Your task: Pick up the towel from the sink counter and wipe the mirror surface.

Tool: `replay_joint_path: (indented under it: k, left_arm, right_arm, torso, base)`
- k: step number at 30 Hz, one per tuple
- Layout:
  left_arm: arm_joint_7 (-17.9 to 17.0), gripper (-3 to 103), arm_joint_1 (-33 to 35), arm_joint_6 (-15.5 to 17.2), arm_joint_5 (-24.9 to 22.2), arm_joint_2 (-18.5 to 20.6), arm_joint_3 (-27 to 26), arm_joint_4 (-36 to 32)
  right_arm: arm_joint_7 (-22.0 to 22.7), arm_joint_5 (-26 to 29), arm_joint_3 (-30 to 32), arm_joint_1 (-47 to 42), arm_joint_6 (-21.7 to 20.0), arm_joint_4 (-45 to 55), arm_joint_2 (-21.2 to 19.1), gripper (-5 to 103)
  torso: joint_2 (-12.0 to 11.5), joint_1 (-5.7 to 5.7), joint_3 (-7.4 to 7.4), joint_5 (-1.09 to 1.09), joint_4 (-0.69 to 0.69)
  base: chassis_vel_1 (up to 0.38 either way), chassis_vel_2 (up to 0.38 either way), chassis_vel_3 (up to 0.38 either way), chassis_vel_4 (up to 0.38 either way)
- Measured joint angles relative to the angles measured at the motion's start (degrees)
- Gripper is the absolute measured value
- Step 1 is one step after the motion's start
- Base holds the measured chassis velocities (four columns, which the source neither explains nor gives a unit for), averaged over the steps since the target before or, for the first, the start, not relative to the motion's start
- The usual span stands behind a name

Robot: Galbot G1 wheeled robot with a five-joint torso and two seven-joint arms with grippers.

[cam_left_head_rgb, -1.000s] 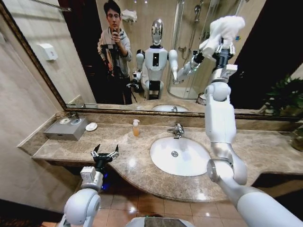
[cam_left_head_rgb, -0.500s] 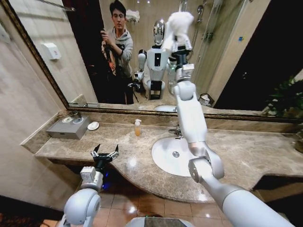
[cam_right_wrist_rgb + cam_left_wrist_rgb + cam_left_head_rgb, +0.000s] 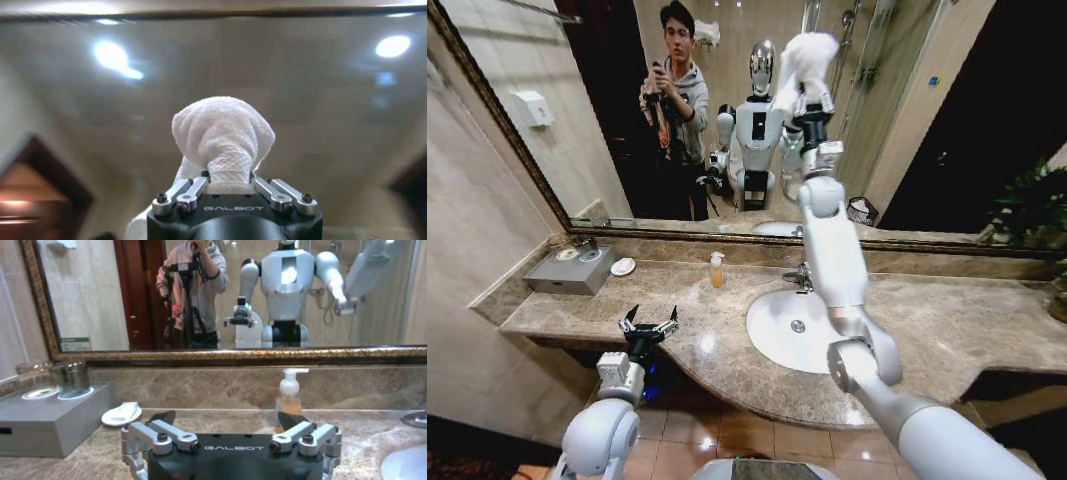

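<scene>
My right arm reaches up over the basin, and its gripper [image 3: 808,104] is shut on the white towel [image 3: 805,55], holding it against the upper part of the large mirror [image 3: 947,120]. The right wrist view shows the bunched towel [image 3: 223,135] pinched between the shut fingers of my right gripper [image 3: 229,177], with the glass just beyond it. My left gripper [image 3: 649,325] hovers open and empty at the front edge of the sink counter [image 3: 987,320]. In its own wrist view the left gripper [image 3: 227,420] faces the mirror [image 3: 100,295].
On the counter are a white oval basin [image 3: 777,330] with a chrome faucet [image 3: 802,275], a soap dispenser [image 3: 715,270], a small white dish [image 3: 622,266] and a grey box [image 3: 567,270] in the left corner. A plant [image 3: 1037,210] stands at the far right.
My right arm has swept the towel leftward across the mirror, from its upper right to above the basin, then edged slightly right. The left arm has not moved.
</scene>
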Motion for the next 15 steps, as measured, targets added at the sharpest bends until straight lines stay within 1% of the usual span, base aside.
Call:
replay_joint_path:
  k: [2, 4, 5, 8, 9, 11, 12, 14, 15]
  left_arm:
    - [0.0, 100, 0.0, 0.0, 0.0, 0.0, 0.0, 0.0]
    - [0.0, 100, 0.0, 0.0, 0.0, 0.0, 0.0, 0.0]
    - [0.0, 100, 0.0, 0.0, 0.0, 0.0, 0.0, 0.0]
    - [0.0, 100, 0.0, 0.0, 0.0, 0.0, 0.0, 0.0]
    - [0.0, 100, 0.0, 0.0, 0.0, 0.0, 0.0, 0.0]
    - [0.0, 100, 0.0, 0.0, 0.0, 0.0, 0.0, 0.0]
    - [0.0, 100, 0.0, 0.0, 0.0, 0.0, 0.0, 0.0]
    - [0.0, 100, 0.0, 0.0, 0.0, 0.0, 0.0, 0.0]
    - [0.0, 100, 0.0, 0.0, 0.0, 0.0, 0.0, 0.0]
  right_arm:
    - [0.0, 1.5, 2.5, 0.5, 0.4, -1.7, -2.1, 19]
    - [0.0, 1.8, 3.3, 0.6, 0.6, -2.3, -2.6, 19]
    - [0.3, 2.9, 3.9, 0.9, 0.9, -3.3, -3.5, 19]
    - [0.4, 3.5, 3.7, 0.9, 1.1, -3.8, -3.2, 19]
    - [0.4, 3.3, 2.9, 0.7, 1.2, -3.5, -2.1, 19]
    - [-0.1, 1.6, 0.9, 0.1, 1.2, -2.3, 0.9, 19]
    - [-1.7, -1.6, -1.4, -0.5, 1.6, -1.7, 5.5, 19]
    - [-2.9, -4.1, -4.0, -0.8, 2.4, -2.3, 7.7, 19]
    - [-2.9, -4.1, -4.0, -0.8, 2.4, -2.3, 7.7, 19]
  torso:
    - [0.0, 0.0, 0.0, -0.01, -0.01]
    - [0.0, 0.0, 0.0, -0.01, -0.01]
    - [0.0, 0.0, 0.0, 0.0, 0.01]
    - [0.0, 0.0, 0.0, -0.01, 0.03]
    - [0.0, 0.0, 0.0, -0.03, 0.03]
    - [0.0, 0.0, 0.0, -0.04, 0.1]
    - [0.0, 0.0, 0.0, -0.07, 0.11]
    - [0.0, 0.0, 0.0, -0.09, 0.13]
    - [0.0, 0.0, 0.0, -0.09, 0.13]
  base:
    - [0.0, 0.0, 0.0, 0.0]
    - [0.0, 0.0, 0.0, 0.0]
    - [0.0, 0.0, 0.0, 0.0]
    - [0.0, 0.0, 0.0, 0.0]
    - [0.0, 0.0, 0.0, 0.0]
    - [0.0, 0.0, 0.0, 0.0]
    - [0.0, 0.0, 0.0, 0.0]
    - [0.0, 0.0, 0.0, 0.0]
    - [0.0, 0.0, 0.0, 0.0]
